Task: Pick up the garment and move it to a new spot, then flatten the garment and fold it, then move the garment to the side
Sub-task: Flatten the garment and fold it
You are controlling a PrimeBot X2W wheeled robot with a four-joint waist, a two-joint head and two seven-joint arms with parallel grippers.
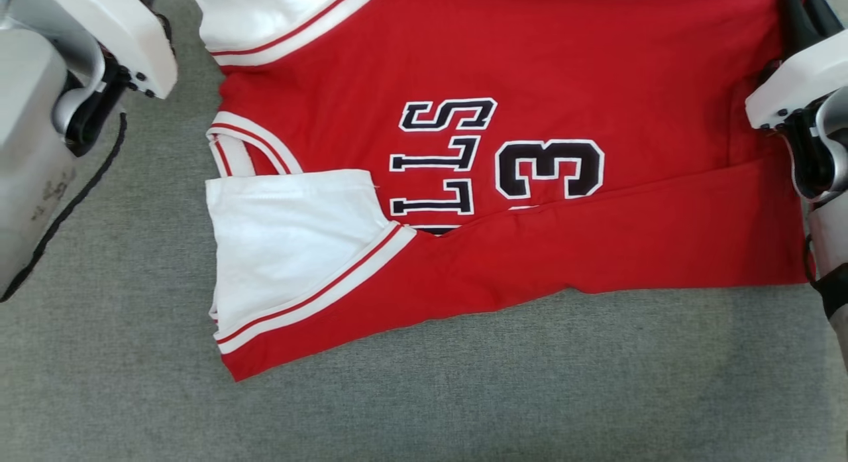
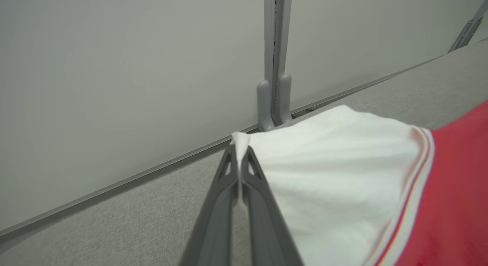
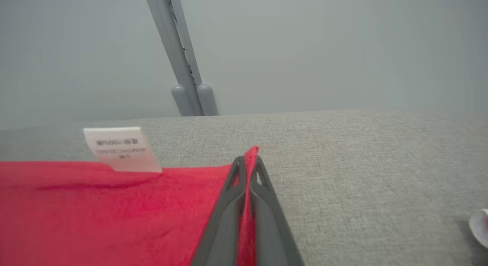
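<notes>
The left claw (image 2: 239, 153) is closed, its two long, dark grey, tapering fingers pressed flat on a small peak of soft white cloth at the edge of the far sleeve (image 2: 328, 174) of the jersey (image 1: 530, 64). The right claw (image 3: 248, 161) is likewise closed, pinching a thin upright fold of red knit at the jersey's right hem corner. Just beside it a small white rectangular label (image 3: 122, 148) stands up from the far long edge, its print too blurred to read. The jersey lies spread on a grey table (image 1: 424, 396) covered in coarse, felt-like cloth, with the neck to the left and the hem to the right. Its body is smooth red fabric bearing blocky black letters and a "3" (image 1: 550, 168), each outlined in white. The near long edge is folded over toward the far side in a straight band that covers the bottom of the lettering. The near sleeve (image 1: 285, 243) lies flat at the left, a white panel edged by a slanting white-and-red striped band. The pale, glossy plastic housings of the left arm (image 1: 99, 31) and the right arm (image 1: 795, 84) flank the jersey at its far corners. Beyond the table stands a plain grey wall panel (image 2: 114, 86) with a narrow upright post (image 2: 275, 60).
</notes>
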